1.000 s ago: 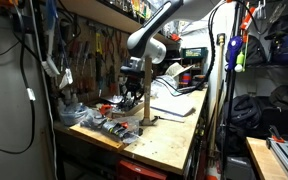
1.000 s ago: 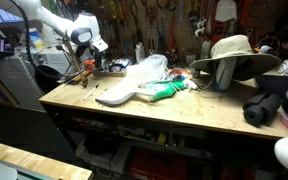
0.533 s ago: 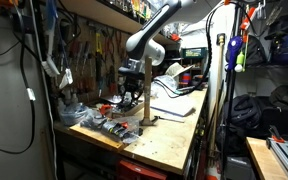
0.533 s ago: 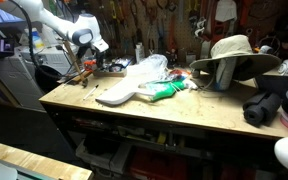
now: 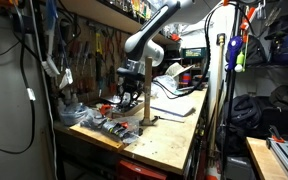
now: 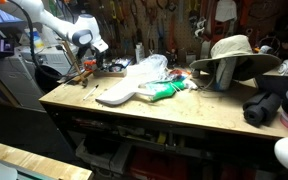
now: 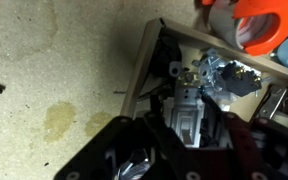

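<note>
Hardly anything moved: in an exterior view the arm (image 5: 144,40) leans slightly further over the wooden tray (image 5: 94,130) at the surface's (image 5: 169,140) edge. In an exterior view that tray (image 6: 89,70) sits under it. Wrist view: its wall corrals loose metal parts (image 7: 219,80) beneath the jaws, which are a little under half open.

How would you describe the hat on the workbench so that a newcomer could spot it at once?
On the wooden workbench in an exterior view, look toward the end far from the robot arm. The hat there is pale tan with a wide floppy brim, unlike the black bundle beside it.
</note>
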Robot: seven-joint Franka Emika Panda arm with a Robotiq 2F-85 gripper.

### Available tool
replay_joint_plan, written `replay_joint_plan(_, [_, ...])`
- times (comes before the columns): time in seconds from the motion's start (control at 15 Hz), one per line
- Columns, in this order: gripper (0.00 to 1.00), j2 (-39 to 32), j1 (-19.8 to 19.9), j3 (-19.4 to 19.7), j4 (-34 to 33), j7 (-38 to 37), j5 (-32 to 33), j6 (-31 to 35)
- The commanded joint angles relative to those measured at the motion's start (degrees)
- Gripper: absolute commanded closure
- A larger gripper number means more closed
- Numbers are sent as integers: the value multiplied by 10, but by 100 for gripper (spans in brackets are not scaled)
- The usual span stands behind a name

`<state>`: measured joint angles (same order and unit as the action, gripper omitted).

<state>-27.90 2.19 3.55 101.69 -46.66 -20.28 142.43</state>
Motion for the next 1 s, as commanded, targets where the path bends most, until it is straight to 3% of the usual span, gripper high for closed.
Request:
replay_joint_plan(0.0, [81, -16, 2, -2, -19, -3, -14, 1])
replay_joint_plan(0.67, [81, -41, -2, 5, -52, -26, -5, -20])
replay_joint_plan(0.73, [39, -42, 0, 3, -54, -23, -7, -23])
replay_joint_plan(0.93, [16, -32, 1, 2, -49, -12, -5, -11])
